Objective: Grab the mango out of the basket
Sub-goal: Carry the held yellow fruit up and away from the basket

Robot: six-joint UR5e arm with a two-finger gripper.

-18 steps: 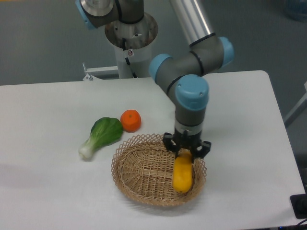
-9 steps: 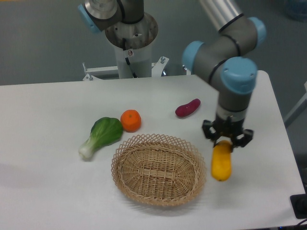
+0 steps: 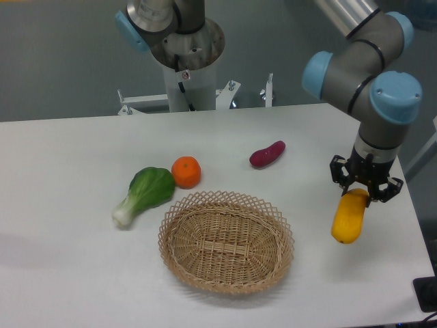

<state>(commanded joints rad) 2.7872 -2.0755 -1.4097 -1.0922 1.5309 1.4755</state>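
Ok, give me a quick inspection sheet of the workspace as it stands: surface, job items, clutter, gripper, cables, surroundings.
Surface: white table, no spills seen.
Mango: out of the basket, hanging nearly upright from the gripper over the table's right side.
Basket: upright at front centre, nothing inside.
Clutter: tangerine and bok choy behind and left of the basket, side by side; sweet potato lying alone behind it.
Gripper: shut on the mango's top end, pointing down.
Cables: nothing seen on the table.
Surroundings: robot base pedestal behind the table, grey floor; a dark object at the lower right edge, unclear what.
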